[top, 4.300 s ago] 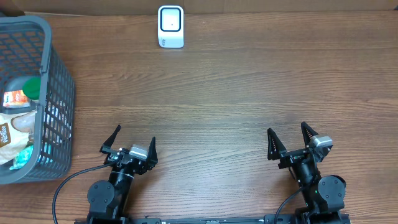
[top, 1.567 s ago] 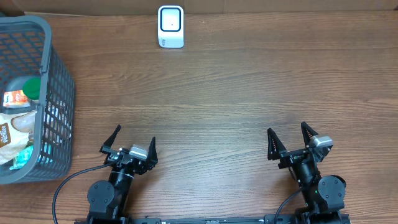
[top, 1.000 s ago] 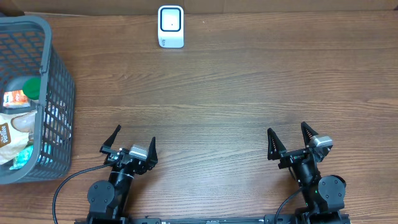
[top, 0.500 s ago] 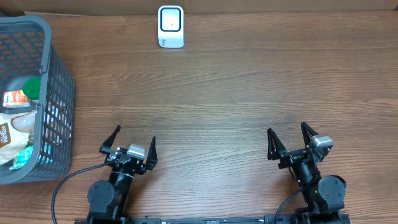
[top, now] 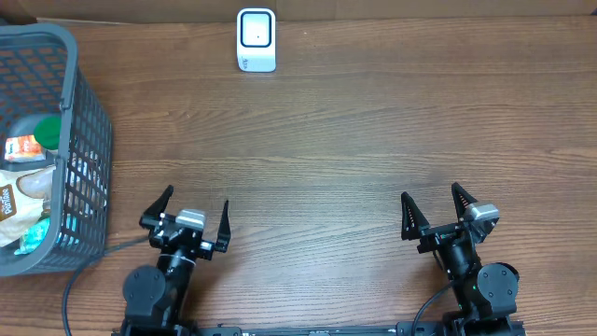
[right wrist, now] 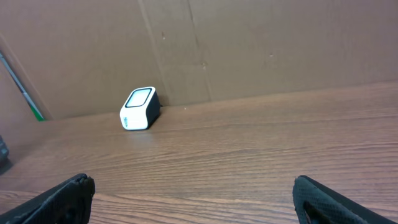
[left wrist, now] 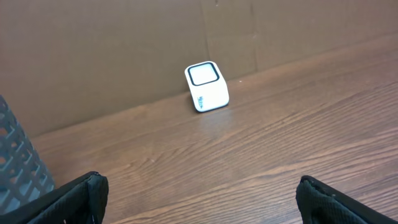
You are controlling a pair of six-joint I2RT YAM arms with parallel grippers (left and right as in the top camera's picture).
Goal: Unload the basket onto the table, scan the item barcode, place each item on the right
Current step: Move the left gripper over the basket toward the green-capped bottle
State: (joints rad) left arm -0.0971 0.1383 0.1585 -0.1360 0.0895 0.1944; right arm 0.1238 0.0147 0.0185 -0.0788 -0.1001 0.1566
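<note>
The white barcode scanner (top: 256,39) stands at the table's far edge, facing up; it also shows in the left wrist view as a scanner (left wrist: 207,86) and in the right wrist view as a scanner (right wrist: 138,108). Items lie in the grey basket (top: 89,131) at the left: a green-capped item (top: 47,129) and a snack bag (top: 19,201). My left gripper (top: 196,201) is open near the front edge, right of the basket, with nothing in it. My right gripper (top: 431,194) is open at the front right, also holding nothing.
A brown cardboard wall (right wrist: 249,43) runs behind the scanner. The basket's mesh corner (left wrist: 15,162) shows at the left of the left wrist view. Bare wood table (top: 336,140) lies between the grippers and the scanner.
My left gripper has shifted slightly left and turned toward the basket. The right arm, scanner and basket have not moved.
</note>
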